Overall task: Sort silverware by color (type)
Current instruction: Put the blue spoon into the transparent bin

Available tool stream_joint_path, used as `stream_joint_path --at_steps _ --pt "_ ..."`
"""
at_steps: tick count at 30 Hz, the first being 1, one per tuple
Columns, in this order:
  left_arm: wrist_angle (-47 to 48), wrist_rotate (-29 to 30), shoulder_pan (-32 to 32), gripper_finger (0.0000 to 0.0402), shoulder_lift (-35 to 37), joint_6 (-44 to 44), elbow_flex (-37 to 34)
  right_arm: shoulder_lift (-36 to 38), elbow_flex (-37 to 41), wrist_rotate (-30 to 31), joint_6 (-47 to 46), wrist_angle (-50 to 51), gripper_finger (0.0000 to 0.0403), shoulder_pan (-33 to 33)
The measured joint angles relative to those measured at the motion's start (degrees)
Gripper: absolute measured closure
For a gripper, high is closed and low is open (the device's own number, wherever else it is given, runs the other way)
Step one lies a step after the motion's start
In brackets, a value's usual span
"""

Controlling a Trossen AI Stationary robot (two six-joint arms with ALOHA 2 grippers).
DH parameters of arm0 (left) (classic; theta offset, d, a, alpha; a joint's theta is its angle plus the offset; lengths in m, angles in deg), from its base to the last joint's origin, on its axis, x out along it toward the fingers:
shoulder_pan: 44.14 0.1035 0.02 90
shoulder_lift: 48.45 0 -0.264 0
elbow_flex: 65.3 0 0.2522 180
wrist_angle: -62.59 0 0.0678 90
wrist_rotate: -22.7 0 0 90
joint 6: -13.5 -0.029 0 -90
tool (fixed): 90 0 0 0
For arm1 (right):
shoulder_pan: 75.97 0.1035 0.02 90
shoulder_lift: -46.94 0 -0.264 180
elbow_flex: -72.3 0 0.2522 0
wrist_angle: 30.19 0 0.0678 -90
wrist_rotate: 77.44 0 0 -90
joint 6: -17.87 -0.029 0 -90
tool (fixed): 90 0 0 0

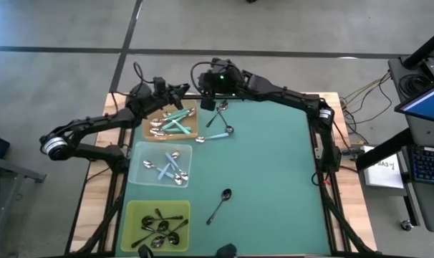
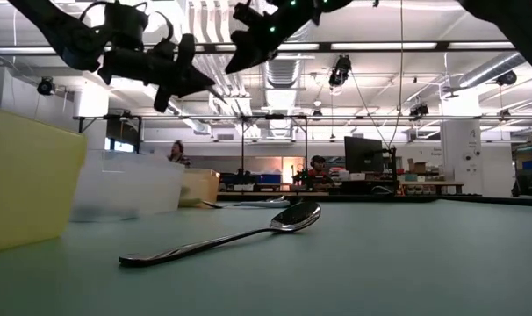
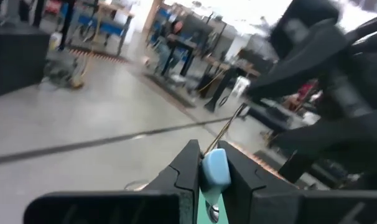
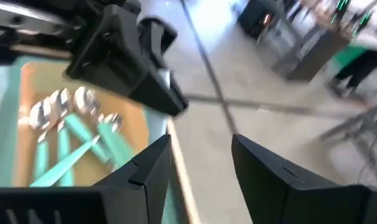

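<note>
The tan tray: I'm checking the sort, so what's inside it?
The tan tray holds several teal-handled spoons. The left end effector covers its far edge, so an exact count isn't possible.

the pale blue handle [image 3: 214, 169] pinched by the left gripper [image 3: 212, 163] hides its bowl.

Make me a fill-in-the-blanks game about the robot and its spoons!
1. The left gripper is shut on a spoon with a pale ____ handle.
2. The spoons with mint-teal handles lie in the ____ tray.
3. The yellow-green tray holds spoons whose handles are ____.
4. The right gripper is ____ and holds nothing.

Missing words: blue; tan; black; open
</note>
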Motion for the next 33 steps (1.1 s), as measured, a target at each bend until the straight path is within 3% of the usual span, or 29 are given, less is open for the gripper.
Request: stream_joint_path --at_steps 8,15,21,33 --pt "17.9 -0.8 0.0 0.0379 5.5 1.4 0.0 5.9 0.0 0.9 -10.6 19.9 0.0254 -0.7" --pt "43.9 -3.6 -0.6 0.0379 19.9 3.2 0.0 6.9 1.0 0.8 -16.3 33.5 0.0275 -1.1" --pt "62.9 -6.2 -4.8 0.0379 35.3 9.0 0.0 6.7 5.9 0.6 -23.0 33.8 0.0286 -0.7" --pt "84.5 0.2 -16.2 0.0379 54.3 17.6 -0.9 6.6 23.3 0.1 -28.3 19.4 0.0304 4.7"
